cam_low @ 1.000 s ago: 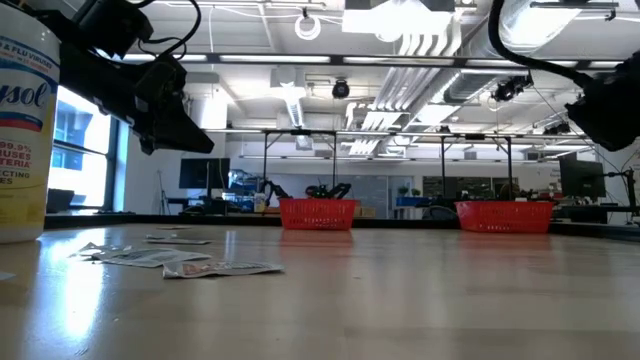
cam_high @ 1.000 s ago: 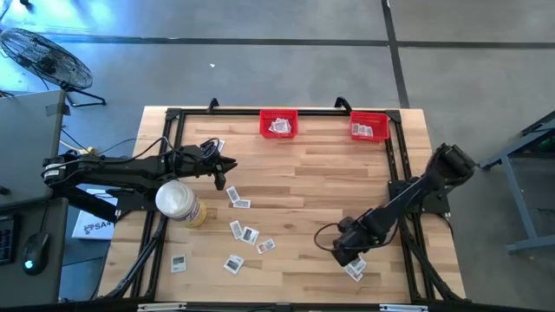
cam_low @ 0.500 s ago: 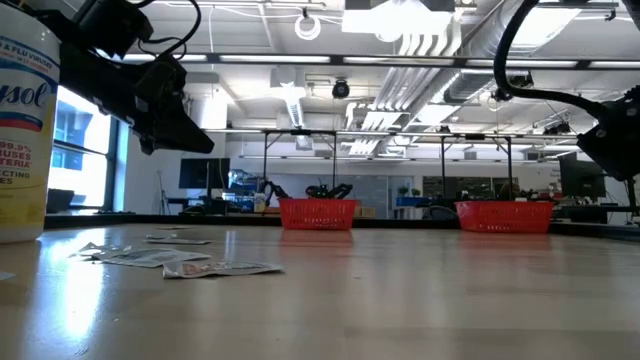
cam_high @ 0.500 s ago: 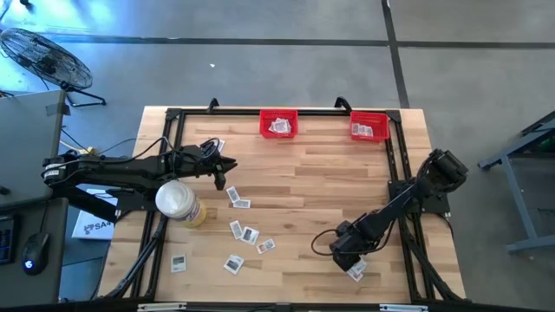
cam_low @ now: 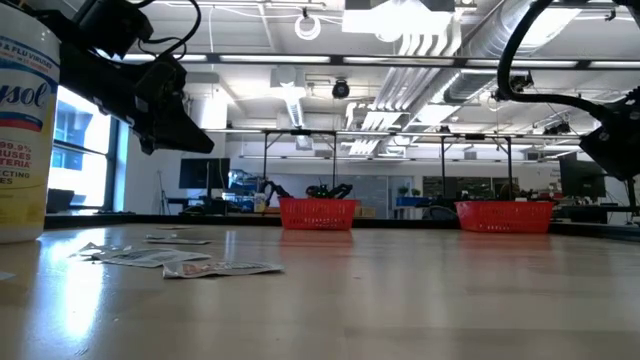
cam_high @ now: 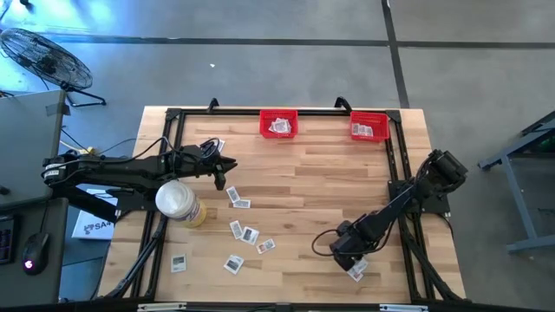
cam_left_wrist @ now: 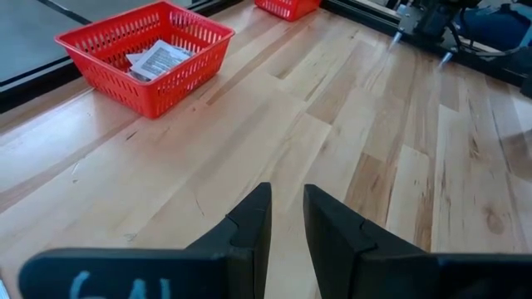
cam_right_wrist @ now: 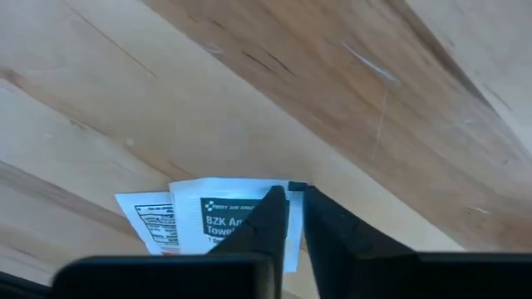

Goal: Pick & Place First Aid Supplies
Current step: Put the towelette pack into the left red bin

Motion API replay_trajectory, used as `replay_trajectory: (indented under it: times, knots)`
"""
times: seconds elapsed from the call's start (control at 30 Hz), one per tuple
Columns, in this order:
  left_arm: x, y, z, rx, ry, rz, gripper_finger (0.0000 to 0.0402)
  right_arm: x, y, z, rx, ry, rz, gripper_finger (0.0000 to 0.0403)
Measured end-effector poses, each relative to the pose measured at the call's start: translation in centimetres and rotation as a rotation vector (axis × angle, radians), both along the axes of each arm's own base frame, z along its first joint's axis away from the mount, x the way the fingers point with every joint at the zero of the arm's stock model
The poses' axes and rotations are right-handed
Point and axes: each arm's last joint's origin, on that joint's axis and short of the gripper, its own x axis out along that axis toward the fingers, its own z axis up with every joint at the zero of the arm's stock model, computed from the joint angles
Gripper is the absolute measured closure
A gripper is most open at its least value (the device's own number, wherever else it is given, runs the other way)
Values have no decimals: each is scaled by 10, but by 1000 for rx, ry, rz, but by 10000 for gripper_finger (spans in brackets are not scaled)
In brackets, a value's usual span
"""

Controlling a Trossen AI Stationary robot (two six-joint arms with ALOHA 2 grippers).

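While the left gripper (cam_high: pixel 227 165) is idling part-spread at centre left, the right gripper (cam_right_wrist: pixel 294 218), lower right, is now pinching a packet (cam_right_wrist: pixel 218 218) for lifting, having just closed.

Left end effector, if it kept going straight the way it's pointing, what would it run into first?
Bare table lies ahead of the left end effector. Its line seems to pass to the right of both red bins, so the way looks free, though depth is uncertain.
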Motion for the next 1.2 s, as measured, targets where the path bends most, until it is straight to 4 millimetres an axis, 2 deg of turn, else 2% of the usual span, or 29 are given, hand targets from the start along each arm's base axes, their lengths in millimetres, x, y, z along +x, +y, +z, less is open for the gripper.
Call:
replay_trajectory:
  times: [0.1, 0.27, 0.43, 0.63, 0.87, 1.03, 1.2]
  knots:
    - [0, 0, 0, 0, 1, 0, 331, 0, -1, 3, -12, -26, 1, 399]
    - [0, 0, 0, 0, 0, 0, 331, 1, -8, 12, -14, -78, 31, 402]
    - [0, 0, 0, 0, 1, 0, 331, 4, -21, 28, -116, -194, 45, 402]
    - [0, 0, 0, 0, 0, 0, 331, 12, -38, 44, -213, -357, 86, 402]
    - [0, 0, 0, 0, 0, 0, 331, 27, -56, 49, -323, -477, 175, 402]
    - [0, 0, 0, -7, -2, 0, 331, 41, -75, 52, -465, -564, 244, 402]
    - [0, 0, 0, -13, -3, -13, 331, 61, -105, 60, -713, -663, 280, 402]
